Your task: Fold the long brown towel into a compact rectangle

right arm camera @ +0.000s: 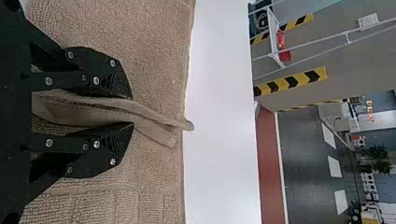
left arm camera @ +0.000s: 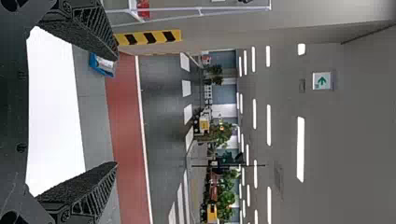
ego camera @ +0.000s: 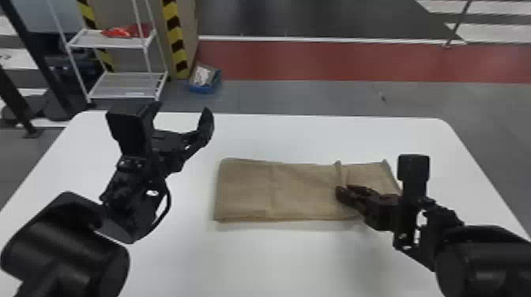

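Observation:
The brown towel (ego camera: 249, 189) lies on the table as a flat, wide folded strip, its long side running left to right. My right gripper (ego camera: 344, 190) is over its right part, beside a raised ridge of cloth. In the right wrist view, my right gripper (right arm camera: 132, 110) is part open around a raised fold of the towel (right arm camera: 154, 60), and the fold's end sticks out past the fingertips toward the towel's edge. My left gripper (ego camera: 182, 108) stands wide open above the table, left of the towel and apart from it. The left wrist view has my left gripper (left arm camera: 116, 110) with nothing between its fingers.
The white table (ego camera: 296, 256) extends around the towel on all sides. Beyond its far edge, a white shelf rack (ego camera: 122, 85) with red items and a blue bin (ego camera: 203, 87) stand on the floor at the back left.

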`<state>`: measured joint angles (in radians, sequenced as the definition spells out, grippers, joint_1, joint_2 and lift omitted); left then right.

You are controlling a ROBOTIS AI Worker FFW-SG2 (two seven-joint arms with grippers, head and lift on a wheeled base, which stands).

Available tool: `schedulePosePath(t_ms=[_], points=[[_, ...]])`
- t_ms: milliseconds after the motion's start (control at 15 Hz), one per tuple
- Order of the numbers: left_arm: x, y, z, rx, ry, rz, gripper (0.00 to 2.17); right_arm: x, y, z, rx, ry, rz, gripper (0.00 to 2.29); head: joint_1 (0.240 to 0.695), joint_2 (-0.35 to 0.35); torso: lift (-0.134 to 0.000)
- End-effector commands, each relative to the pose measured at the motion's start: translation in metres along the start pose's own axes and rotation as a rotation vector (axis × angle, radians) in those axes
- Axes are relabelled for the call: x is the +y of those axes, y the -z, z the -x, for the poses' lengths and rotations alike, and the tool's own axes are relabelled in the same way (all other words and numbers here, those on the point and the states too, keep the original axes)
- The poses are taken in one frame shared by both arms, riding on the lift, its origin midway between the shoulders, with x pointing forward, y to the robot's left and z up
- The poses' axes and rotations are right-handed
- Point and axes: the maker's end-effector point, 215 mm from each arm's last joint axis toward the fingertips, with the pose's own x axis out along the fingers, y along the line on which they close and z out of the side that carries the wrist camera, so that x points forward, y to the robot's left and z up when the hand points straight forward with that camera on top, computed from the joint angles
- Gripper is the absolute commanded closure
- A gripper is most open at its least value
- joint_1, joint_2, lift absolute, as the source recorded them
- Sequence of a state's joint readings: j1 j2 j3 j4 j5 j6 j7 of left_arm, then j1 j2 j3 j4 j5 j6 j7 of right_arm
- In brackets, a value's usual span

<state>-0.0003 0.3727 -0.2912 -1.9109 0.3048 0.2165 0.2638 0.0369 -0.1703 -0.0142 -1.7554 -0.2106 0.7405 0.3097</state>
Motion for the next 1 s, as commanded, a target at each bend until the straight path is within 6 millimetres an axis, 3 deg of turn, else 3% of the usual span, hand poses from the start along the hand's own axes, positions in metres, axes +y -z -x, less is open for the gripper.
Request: schedulePosePath(t_ms=[0, 933], points=[[0.000, 0.000, 0.001, 0.001, 0.000, 0.005, 0.11, 0.002, -0.001, 0.001, -0.005, -0.003, -0.001, 0.84, 0.695, -0.020, -0.124], [0.000, 0.000, 0.003, 0.005, 0.002, 0.023, 0.11, -0.010, 0.001, 0.003, 0.044, 0.108, 0.181, 0.85, 0.695, -0.030, -0.124]])
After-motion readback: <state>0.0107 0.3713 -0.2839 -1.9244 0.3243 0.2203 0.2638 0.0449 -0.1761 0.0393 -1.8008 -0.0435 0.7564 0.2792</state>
